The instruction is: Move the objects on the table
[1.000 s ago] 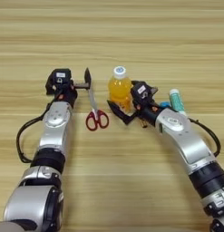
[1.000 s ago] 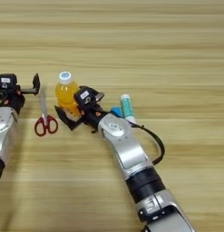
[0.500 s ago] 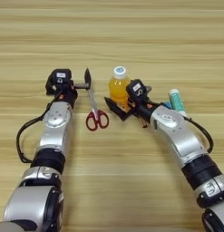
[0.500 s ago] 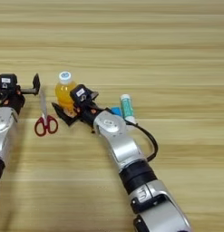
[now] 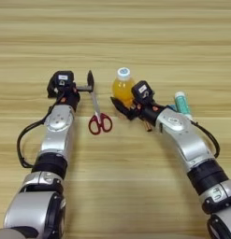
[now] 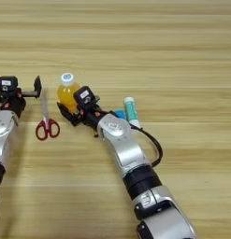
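One bottle, with the right claw right against it

Standing upright mid-table, the juice bottle (image 5: 123, 87) has the right claw (image 5: 127, 108) touching its near-right side, fingers apart around its base, not yet clamped; this arm is clearly nearer. Left of the bottle the scissors (image 5: 96, 108) lie lengthwise near-to-far, beside the spread left claw (image 5: 87, 84). A glue stick (image 5: 182, 103) lies right.
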Controlling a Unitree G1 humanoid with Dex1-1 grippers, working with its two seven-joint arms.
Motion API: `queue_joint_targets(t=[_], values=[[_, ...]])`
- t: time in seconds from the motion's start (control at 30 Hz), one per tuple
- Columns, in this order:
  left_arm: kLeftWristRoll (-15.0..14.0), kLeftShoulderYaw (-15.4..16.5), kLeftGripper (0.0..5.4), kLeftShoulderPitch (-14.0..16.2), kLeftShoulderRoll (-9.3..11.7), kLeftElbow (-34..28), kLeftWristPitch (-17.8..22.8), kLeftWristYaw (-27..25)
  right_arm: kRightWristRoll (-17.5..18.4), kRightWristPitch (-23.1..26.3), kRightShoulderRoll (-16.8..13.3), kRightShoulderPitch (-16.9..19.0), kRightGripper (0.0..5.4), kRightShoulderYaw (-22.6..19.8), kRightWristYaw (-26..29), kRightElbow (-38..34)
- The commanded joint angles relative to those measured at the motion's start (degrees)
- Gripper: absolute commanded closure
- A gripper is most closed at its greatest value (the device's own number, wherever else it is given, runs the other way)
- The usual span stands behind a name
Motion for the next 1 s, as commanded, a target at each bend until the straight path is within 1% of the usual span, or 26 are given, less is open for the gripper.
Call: queue_joint_targets(t=[0.03, 0.17, 0.27, 0.47, 0.57, 0.67, 0.8, 0.93, 1.0], values=[[0.5, -0.3, 0.00, 0.3, 0.0, -0.5, 0.9, 0.3, 0.0, 1.6, -0.6, -0.5, 1.98, -1.3, -1.3, -6.0], [0.6, -0.3, 0.00, 0.2, 0.0, -0.4, 0.9, 0.4, 0.8, 4.4, -1.9, 0.0, 1.98, -2.9, -2.0, -12.2], [0.6, -0.3, 0.00, 0.2, -0.1, -0.4, 0.8, 0.5, 1.3, 6.2, -3.5, 0.7, 1.98, -4.9, -2.3, -16.7], [0.8, -0.5, 0.00, 0.3, -0.2, -0.5, 0.8, 0.7, 2.7, 9.6, -8.2, 2.7, 1.98, -12.2, -4.6, -22.9], [0.8, -0.5, 0.00, 0.3, -0.2, -0.5, 0.8, 0.7, 3.1, 10.8, -10.5, 5.1, 1.98, -16.2, -6.5, -24.9], [0.8, -0.5, 0.00, 0.1, -0.2, -0.4, 0.8, 0.6, 2.9, 11.1, -11.6, 8.1, 1.98, -18.7, -8.5, -25.8], [0.8, -0.5, 0.00, 0.1, 0.0, -0.2, 0.7, 0.5, 1.8, 10.0, -12.3, 11.7, 1.98, -20.7, -11.4, -25.6], [0.7, -0.4, 0.00, 0.0, 0.1, -0.1, 0.7, 0.4, 2.0, 9.6, -12.5, 14.0, 1.98, -22.2, -13.0, -24.0], [0.7, -0.4, 0.00, 0.0, 0.1, -0.1, 0.7, 0.4, 2.3, 9.3, -12.4, 14.4, 1.98, -22.5, -13.4, -22.7]])
